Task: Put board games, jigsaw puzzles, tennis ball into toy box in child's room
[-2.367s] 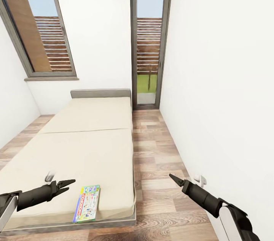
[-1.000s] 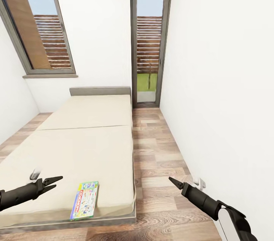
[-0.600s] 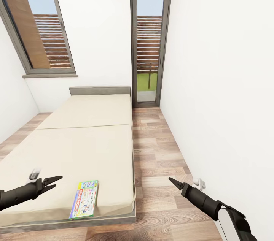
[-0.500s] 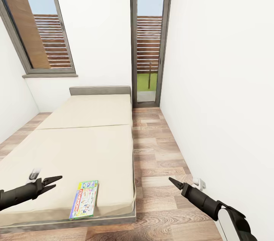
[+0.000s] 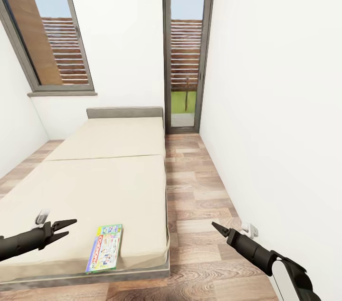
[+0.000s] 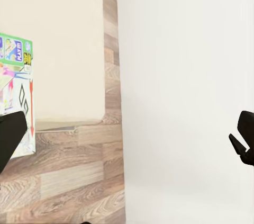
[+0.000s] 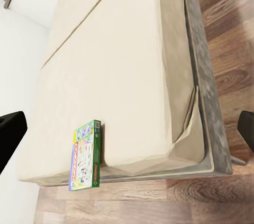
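Currently the left gripper's fingers (image 5: 66, 222) are spread and empty; the right gripper's (image 5: 219, 228) are too. Beside the left, the pale green board game (image 5: 104, 254) lies flat at the bed's (image 5: 109, 173) foot edge—likely light, stiff, slick; take its overhanging short edge.

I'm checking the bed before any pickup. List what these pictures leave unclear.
- Pale green colourful flat game box: its near end is cut off in the left wrist view by the picture edge and a dark finger.
- Box lettering: too small to read in the head view.
- Right gripper: its fingers overlap in the head view; opening unclear there.
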Tool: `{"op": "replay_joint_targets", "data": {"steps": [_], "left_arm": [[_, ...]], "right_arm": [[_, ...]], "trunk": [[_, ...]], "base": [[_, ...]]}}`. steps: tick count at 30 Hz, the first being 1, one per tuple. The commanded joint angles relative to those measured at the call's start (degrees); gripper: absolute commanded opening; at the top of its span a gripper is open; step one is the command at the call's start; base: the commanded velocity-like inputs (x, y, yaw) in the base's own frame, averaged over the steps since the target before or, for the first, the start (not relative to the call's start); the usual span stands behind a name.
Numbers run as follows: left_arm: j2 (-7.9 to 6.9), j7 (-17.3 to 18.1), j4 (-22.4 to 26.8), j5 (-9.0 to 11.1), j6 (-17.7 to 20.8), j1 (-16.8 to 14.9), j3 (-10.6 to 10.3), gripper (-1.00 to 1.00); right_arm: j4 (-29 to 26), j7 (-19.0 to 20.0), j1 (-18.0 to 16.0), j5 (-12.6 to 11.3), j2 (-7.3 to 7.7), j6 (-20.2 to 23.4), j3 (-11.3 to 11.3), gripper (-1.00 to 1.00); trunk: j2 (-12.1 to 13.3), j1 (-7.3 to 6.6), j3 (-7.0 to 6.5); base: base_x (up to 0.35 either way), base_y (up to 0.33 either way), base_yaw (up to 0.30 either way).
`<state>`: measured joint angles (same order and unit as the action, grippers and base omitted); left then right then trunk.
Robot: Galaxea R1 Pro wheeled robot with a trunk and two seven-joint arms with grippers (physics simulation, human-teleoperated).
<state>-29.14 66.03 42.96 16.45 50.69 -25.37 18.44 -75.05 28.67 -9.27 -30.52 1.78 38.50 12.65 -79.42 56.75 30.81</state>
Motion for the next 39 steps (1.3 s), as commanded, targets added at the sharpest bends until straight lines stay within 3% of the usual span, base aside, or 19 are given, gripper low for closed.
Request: {"op": "replay_joint_targets", "data": {"steps": [1, 39], "left_arm": [[-0.05, 0.07, 0.00, 0.16, 0.42, -0.03, 0.02, 1.00], [-0.21, 0.07, 0.02, -0.11, 0.64, -0.03, -0.04, 1.00]], "right_arm": [[-0.02, 0.06, -0.04, -0.25, -0.01, 0.44, 0.09, 1.00], [-0.03, -0.02, -0.04, -0.17, -0.02, 0.44, 0.05, 1.00]], "trunk": [[-0.45, 0.22, 0.24], [-15.69, 8.57, 7.06]], "base": [[0.000, 0.000, 0.000], [-0.094, 0.000, 0.000]]}}
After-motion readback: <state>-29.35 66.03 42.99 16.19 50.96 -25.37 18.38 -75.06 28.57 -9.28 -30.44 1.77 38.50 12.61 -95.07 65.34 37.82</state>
